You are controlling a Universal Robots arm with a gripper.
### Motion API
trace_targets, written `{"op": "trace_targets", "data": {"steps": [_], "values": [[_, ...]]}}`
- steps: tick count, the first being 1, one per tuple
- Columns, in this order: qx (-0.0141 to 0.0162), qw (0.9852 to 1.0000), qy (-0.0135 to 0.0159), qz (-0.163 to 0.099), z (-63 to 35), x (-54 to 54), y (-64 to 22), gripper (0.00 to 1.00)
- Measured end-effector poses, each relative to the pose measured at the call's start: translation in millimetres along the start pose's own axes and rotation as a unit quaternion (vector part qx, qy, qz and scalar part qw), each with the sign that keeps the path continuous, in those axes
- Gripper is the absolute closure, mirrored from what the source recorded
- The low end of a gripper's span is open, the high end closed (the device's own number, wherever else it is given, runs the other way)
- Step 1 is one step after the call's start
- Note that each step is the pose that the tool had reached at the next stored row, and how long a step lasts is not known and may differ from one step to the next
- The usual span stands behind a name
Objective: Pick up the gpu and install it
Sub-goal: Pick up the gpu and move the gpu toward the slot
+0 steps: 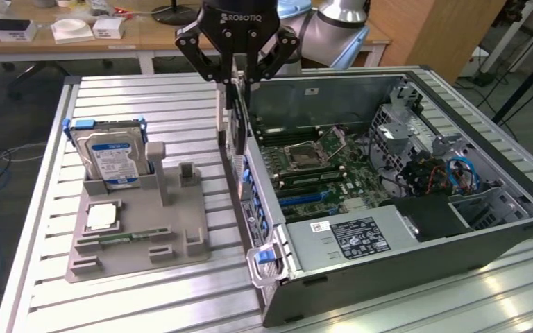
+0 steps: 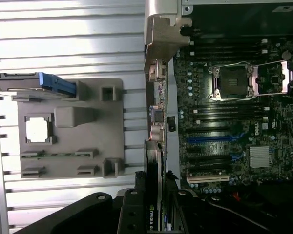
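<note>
While the gripper [image 1: 239,75] clamps the gpu [image 1: 237,121] by its top edge, the card hangs upright over the open computer case [image 1: 387,270]. It sits right above the case wall beside the motherboard [image 1: 327,173]. On the exterior view's left, well apart, a gray tray [image 1: 137,250] carries the hard drive [image 1: 109,156], a processor chip [image 1: 103,216] and a memory stick [image 1: 123,237].

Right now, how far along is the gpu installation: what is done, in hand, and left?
Done: the gpu is up off the grey holder. In hand: the gripper clamps it upright above the edge of the open computer case. Left: it is not yet seated in a motherboard slot.
</note>
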State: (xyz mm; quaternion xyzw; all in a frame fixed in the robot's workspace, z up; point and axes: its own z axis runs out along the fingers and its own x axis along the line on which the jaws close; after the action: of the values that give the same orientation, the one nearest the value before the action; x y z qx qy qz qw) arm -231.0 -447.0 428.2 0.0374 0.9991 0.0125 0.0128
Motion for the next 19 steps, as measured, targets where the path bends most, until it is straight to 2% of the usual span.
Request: {"op": "trace_targets", "data": {"steps": [12,19], "values": [[0.0000,1.0000,0.0000,0.000,0.2,-9.1,0.7,0.74],[0.0000,1.0000,0.0000,0.000,0.5,-18.3,1.4,0.74]]}}
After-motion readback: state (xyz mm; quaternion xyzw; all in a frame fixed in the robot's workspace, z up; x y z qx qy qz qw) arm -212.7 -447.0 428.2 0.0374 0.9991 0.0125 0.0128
